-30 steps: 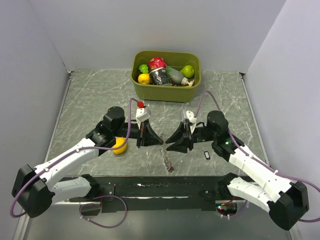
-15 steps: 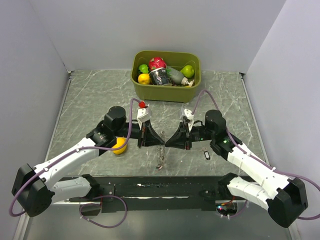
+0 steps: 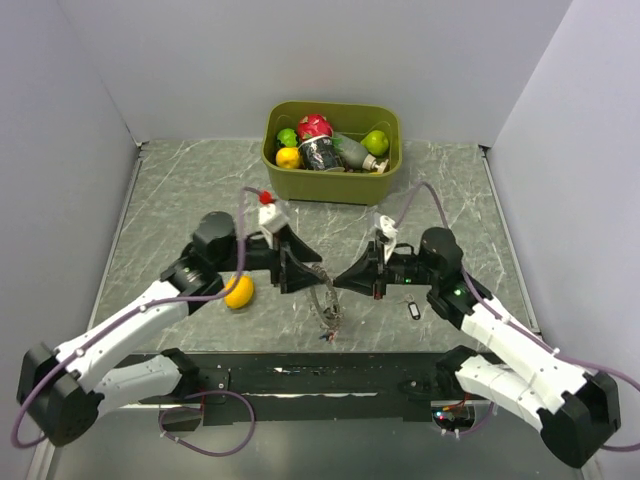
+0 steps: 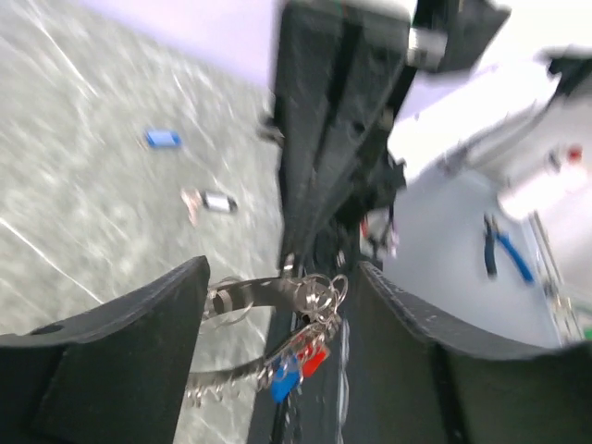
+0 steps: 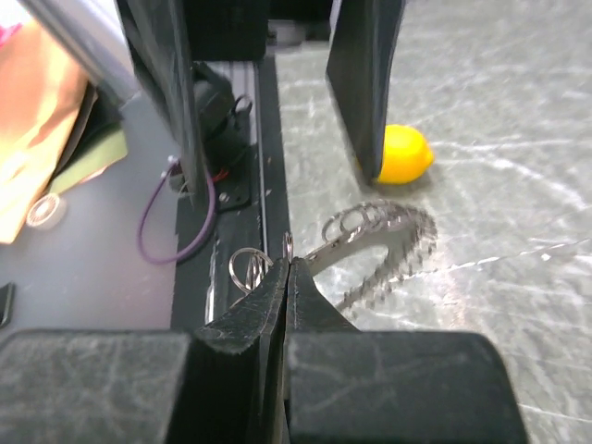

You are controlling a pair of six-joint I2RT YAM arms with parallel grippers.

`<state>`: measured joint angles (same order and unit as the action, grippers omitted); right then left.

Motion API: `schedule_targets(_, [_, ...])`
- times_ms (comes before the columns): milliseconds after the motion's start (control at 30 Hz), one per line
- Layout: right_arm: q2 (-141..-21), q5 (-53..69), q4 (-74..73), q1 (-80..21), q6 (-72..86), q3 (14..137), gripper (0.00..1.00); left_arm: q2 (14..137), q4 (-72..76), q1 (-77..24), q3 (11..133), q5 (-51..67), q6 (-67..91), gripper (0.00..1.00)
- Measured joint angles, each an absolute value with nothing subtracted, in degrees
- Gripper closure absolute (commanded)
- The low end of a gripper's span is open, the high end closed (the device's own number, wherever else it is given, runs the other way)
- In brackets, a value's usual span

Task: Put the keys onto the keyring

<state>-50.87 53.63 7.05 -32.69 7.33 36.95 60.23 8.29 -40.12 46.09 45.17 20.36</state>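
Now | right gripper (image 5: 289,268) is pinching closed on keyring (image 5: 388,231) | left gripper (image 4: 282,277) is straddling it, open | risk: thin pinch slipping, keys (image 4: 294,365) dropping onto desk (image 3: 180,200)

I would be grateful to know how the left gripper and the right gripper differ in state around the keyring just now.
The left gripper is open, its jaws wide apart, while the right gripper is shut. The right gripper pinches the keyring at its rim, whereas the left gripper only straddles the keyring and does not seem to clamp it. Both are black and face each other at the keyring.
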Motion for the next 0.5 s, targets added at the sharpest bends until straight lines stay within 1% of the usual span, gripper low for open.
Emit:
schedule_targets(200, [-43.4,48.8,14.9,-32.7,11.3,31.5,1.00,54.3,16.5,-33.8,43.4,46.6,26.5,0.31])
schedule_targets(367, [-40.2,46.9,26.5,-32.7,14.6,25.9,1.00,55.2,22.3,-33.3,41.3,50.5,29.9,0.39])
schedule_targets(500, [-40.3,48.4,34.9,-32.6,15.4,23.0,1.00,56.3,25.6,-33.3,39.7,54.0,31.3,0.41])
